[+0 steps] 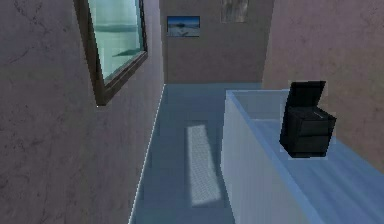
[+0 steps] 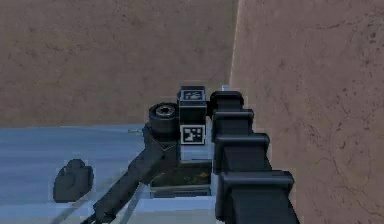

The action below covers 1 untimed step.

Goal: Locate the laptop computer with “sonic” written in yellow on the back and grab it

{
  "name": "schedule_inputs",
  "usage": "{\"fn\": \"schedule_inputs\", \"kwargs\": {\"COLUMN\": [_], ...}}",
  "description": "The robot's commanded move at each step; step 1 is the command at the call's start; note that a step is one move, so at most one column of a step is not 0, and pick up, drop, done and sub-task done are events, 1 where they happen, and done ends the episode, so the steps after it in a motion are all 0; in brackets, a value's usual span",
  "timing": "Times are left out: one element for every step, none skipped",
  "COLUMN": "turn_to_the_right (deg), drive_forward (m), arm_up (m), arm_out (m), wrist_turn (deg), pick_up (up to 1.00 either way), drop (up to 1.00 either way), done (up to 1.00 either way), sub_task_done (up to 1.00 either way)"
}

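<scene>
What looks to be the laptop [image 1: 307, 122] is a dark, boxy thing with its lid raised. It stands on the pale desk [image 1: 255, 160] at the forward view's right, close to the brown wall that the desk runs along. No yellow writing can be made out on it from here. It sits some way ahead along the desk top, with bare top on its near side. In the arm side view the arm [image 2: 245, 165] reaches out over a blue surface, likely that same desk top, toward the wall. The hand [image 2: 110, 203] hangs left of the two white marker squares [image 2: 192, 132], its thin fingers [image 2: 130, 185] slanting down to the picture's lower left. Whether the fingers are spread or pressed together cannot be told, nor whether they hold anything. The relation that matters is that the laptop lies forward of the arm's line of reach, on the side the arm reaches to, not straight out from the hand. The next move therefore probably calls for the base to roll ahead beside the desk until the laptop is abreast of the arm, and only then for a reach.
</scene>
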Motion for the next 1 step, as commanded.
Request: {"fn": "schedule_inputs", "kwargs": {"turn_to_the_right": [0.0], "drive_forward": [0.00], "arm_up": [0.00], "arm_out": [0.00], "wrist_turn": [45.0], "pick_up": [0.00], "drop": [0.00], "done": [0.00], "sub_task_done": [0.00]}}
